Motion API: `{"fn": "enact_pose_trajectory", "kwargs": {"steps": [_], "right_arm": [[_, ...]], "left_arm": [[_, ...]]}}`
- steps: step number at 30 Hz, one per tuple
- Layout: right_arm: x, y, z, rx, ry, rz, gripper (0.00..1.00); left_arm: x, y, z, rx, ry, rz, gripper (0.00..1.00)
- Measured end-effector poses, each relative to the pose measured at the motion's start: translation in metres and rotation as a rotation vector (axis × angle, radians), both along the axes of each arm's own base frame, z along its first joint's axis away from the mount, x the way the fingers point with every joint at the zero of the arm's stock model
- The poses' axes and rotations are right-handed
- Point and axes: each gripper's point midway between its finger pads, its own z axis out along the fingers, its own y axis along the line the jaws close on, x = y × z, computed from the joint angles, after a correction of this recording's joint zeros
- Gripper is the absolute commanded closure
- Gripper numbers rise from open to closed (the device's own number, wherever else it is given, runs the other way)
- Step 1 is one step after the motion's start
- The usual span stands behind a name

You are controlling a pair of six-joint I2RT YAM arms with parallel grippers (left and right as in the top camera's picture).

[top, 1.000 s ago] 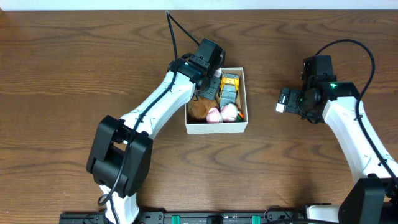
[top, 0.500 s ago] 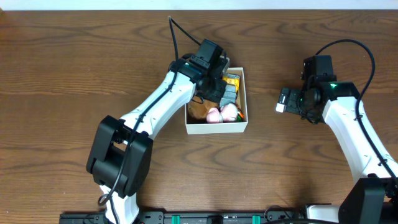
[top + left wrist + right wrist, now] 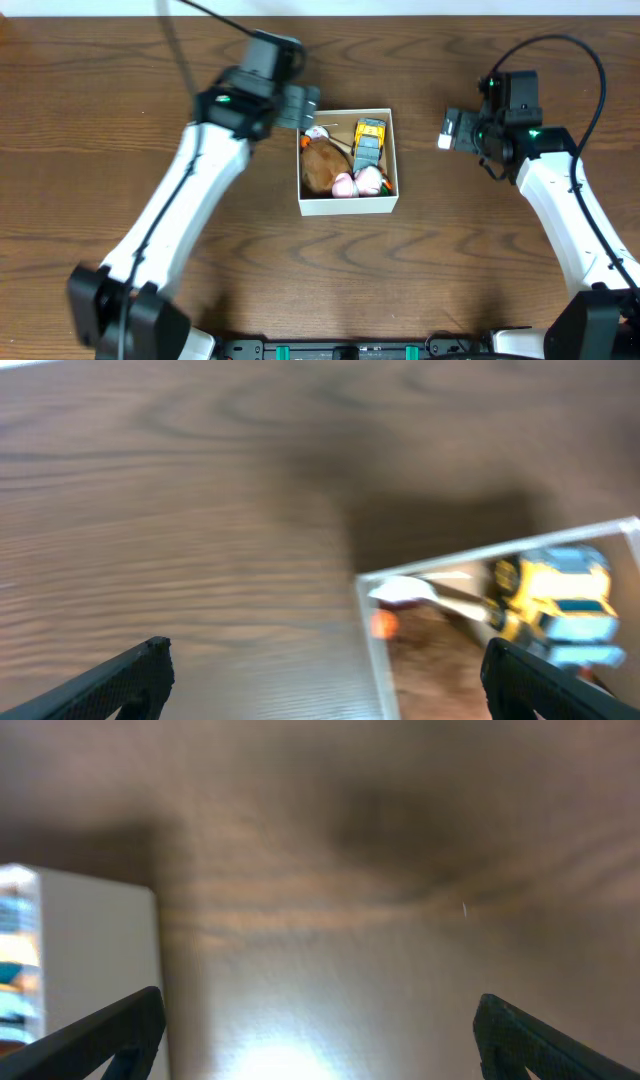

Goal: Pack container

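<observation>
1. A dark wooden table (image 3: pixel 100 80) carries the white-walled cardboard container (image 3: pixel 348 206) near its middle.
2. Inside lie a yellow toy truck (image 3: pixel 369 140), a brown plush (image 3: pixel 322 168) and pink toys (image 3: pixel 345 184).
3. The left gripper (image 3: pixel 325 665) hovers beside the container's far left corner, fingers spread, empty.
4. The right gripper (image 3: pixel 318 1020) hangs well right of it, fingers spread, empty.

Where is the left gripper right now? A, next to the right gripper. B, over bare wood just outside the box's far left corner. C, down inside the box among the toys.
B: the left gripper hangs over the table beside the container, open and empty.
</observation>
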Motion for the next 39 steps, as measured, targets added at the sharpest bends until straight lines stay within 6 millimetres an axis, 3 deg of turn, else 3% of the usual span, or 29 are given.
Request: {"fn": "enact_pose_trajectory", "kwargs": {"steps": [5, 11, 15, 18, 21, 26, 30, 33, 39], "right_arm": [[0.013, 0.002, 0.015, -0.004, -0.065, 0.014, 0.01], [0.047, 0.005, 0.049, -0.014, -0.257, 0.040, 0.01], [0.045, 0.003, 0.049, -0.014, -0.252, 0.028, 0.01], [0.035, 0.000, 0.045, -0.005, -0.212, -0.005, 0.01], [0.023, -0.003, 0.057, -0.007, -0.214, -0.029, 0.01], [-0.001, -0.003, 0.102, -0.030, -0.317, -0.047, 0.01], [-0.028, 0.007, 0.122, -0.045, -0.388, -0.031, 0.01], [-0.051, 0.015, 0.116, -0.065, -0.401, -0.011, 0.01], [-0.107, 0.024, 0.086, -0.073, -0.419, 0.017, 0.01]], "left_arm": [[0.002, 0.045, 0.015, 0.019, -0.026, 0.108, 0.02], [0.003, 0.069, 0.013, 0.055, -0.021, 0.176, 0.02], [-0.007, 0.101, 0.005, 0.041, 0.035, 0.329, 0.02], [-0.016, 0.120, 0.004, 0.022, 0.062, 0.407, 0.02], [-0.026, 0.125, 0.016, 0.004, 0.050, 0.421, 0.02], [-0.057, 0.120, 0.050, -0.059, -0.022, 0.391, 0.02], [-0.092, 0.121, 0.064, -0.091, -0.069, 0.376, 0.02], [-0.121, 0.123, 0.059, -0.101, -0.081, 0.370, 0.02], [-0.187, 0.128, 0.038, -0.108, -0.144, 0.326, 0.02]]}}
